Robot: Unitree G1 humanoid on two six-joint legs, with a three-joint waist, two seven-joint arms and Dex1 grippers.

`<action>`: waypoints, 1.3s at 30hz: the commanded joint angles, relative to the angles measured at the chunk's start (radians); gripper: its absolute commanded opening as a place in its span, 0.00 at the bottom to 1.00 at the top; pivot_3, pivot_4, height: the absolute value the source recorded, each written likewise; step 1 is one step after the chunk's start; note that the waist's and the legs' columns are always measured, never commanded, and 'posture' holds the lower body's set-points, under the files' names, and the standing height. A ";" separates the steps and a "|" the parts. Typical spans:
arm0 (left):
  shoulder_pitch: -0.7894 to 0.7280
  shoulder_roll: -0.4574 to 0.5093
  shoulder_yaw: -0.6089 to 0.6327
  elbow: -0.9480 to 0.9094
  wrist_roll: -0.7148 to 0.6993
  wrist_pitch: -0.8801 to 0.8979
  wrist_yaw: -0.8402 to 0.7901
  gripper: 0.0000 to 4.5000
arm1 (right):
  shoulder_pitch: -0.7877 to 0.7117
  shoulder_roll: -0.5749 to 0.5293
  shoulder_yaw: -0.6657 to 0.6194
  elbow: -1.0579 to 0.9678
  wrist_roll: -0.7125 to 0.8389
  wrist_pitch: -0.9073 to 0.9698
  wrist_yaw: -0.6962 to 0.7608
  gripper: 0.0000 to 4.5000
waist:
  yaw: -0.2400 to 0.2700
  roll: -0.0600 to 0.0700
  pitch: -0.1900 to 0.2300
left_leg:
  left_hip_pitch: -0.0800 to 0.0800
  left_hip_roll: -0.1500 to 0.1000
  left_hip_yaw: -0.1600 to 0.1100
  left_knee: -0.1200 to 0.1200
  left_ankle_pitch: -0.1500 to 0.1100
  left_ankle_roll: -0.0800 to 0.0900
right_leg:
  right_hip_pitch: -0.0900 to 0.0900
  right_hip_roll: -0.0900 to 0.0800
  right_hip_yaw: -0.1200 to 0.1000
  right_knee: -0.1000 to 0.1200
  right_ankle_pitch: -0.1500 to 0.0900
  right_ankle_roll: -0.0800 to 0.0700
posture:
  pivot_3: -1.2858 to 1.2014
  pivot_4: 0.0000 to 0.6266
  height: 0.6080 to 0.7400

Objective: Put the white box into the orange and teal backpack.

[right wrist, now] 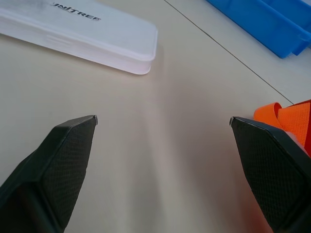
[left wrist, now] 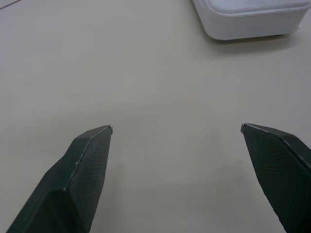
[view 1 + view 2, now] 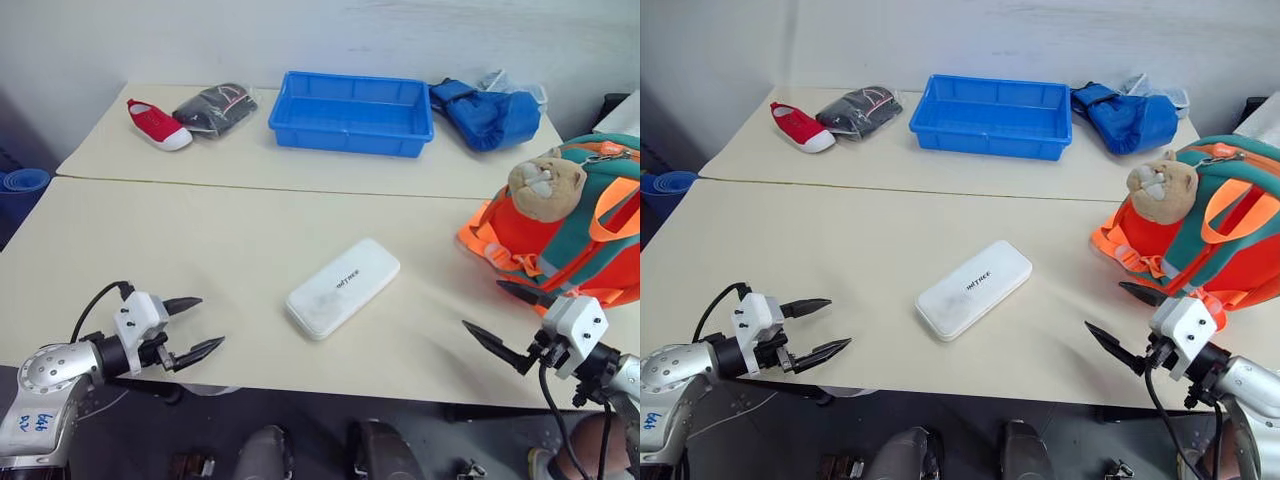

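Note:
The white box lies flat on the cream table, near its middle, with dark lettering on its lid. At the table's right edge stands the orange and teal backpack, a tan plush cat face hanging on its front. My left gripper hovers open at the front left, well left of the box. My right gripper is open at the front right, just below the backpack. One end of the white box appears in the left wrist view. The right wrist view looks past the white box and an orange strap.
A blue tray sits on the far table. Left of it lie a red shoe and a dark bundle. A blue fabric bag rests at the tray's right.

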 commanded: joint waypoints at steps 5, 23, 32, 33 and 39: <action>-0.052 0.040 0.022 -0.046 -0.078 0.097 -0.022 0.99 | -0.099 -0.006 0.042 -0.049 0.062 0.102 -0.036 1.00 | -0.003 0.000 0.000 | 0.000 0.000 0.000 0.001 0.000 0.000 | 0.000 0.000 0.000 0.001 0.000 0.000 | 0.52 0.24 1.00; -0.078 -0.047 -0.266 -0.224 0.010 0.147 0.034 0.01 | -0.801 -0.019 0.506 0.052 -0.157 0.723 -0.185 0.00 | -0.010 0.001 0.000 | -0.003 0.000 0.000 0.001 0.000 -0.001 | -0.004 0.000 0.000 0.001 -0.001 -0.001 | 0.52 0.24 1.00; -0.173 -0.055 -0.327 -0.143 0.043 0.141 0.017 0.01 | -1.104 0.062 0.678 0.415 -0.305 0.763 -0.137 0.00 | -0.005 0.001 0.000 | -0.018 0.001 0.002 0.015 0.003 -0.003 | -0.018 0.001 0.000 0.012 0.000 -0.001 | 0.52 0.24 1.00; -0.176 -0.061 -0.330 -0.140 0.044 0.136 0.019 0.01 | -1.113 0.074 0.687 0.437 -0.308 0.757 -0.127 0.00 | -0.004 0.001 0.000 | -0.018 0.001 0.002 0.015 0.003 -0.002 | -0.017 0.000 0.000 0.012 0.000 -0.001 | 0.52 0.24 1.00; -0.171 -0.085 -0.325 -0.141 0.031 0.141 0.022 0.01 | -1.147 0.145 0.678 0.556 -0.323 0.699 -0.109 0.00 | -0.005 0.001 0.000 | -0.020 0.000 0.003 0.016 0.002 0.000 | -0.018 0.000 0.000 0.014 0.001 0.001 | 0.52 0.24 1.00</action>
